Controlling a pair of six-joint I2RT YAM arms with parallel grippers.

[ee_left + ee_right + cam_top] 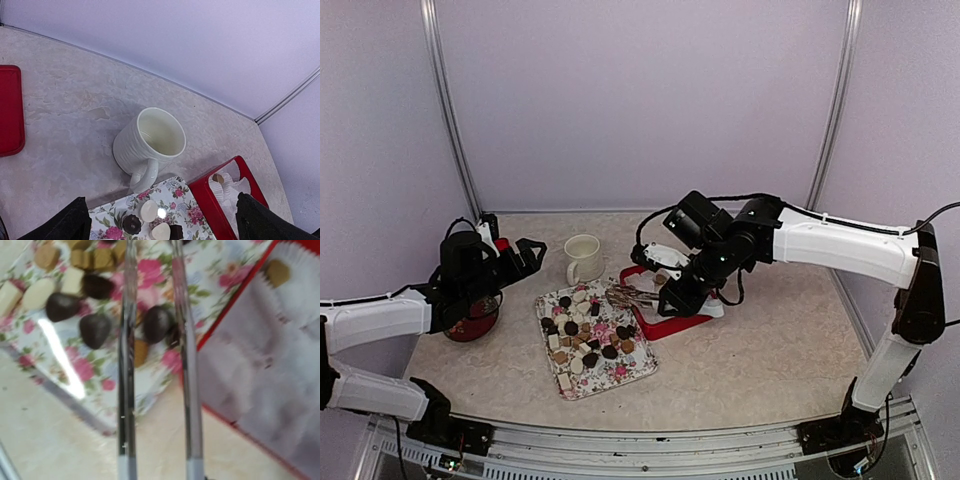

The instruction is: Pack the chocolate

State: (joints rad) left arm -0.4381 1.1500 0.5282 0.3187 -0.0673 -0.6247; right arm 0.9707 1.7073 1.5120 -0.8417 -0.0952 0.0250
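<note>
The chocolate (pixel 585 338) lies as many small dark, tan and cream sweets on a floral tray (pixel 620 378). My right gripper (pixel 685 290) is shut on metal tongs (pixel 630 296) whose two arms (pixel 127 365) reach out over the tray's far right corner. A dark sweet (pixel 157 323) lies between the arms; their tips run out of view. A red box (pixel 665 325) with white paper liners holds one tan sweet (pixel 277 271), which also shows in the left wrist view (pixel 218 178). My left gripper (pixel 525 255) is open and empty, above the table left of the mug.
A cream mug (pixel 583 258) stands just behind the tray, its handle toward it (pixel 150 142). A dark red floral container (pixel 472 322) sits under my left arm. A red lid (pixel 10 110) lies at the far left. Pale walls enclose the back and sides.
</note>
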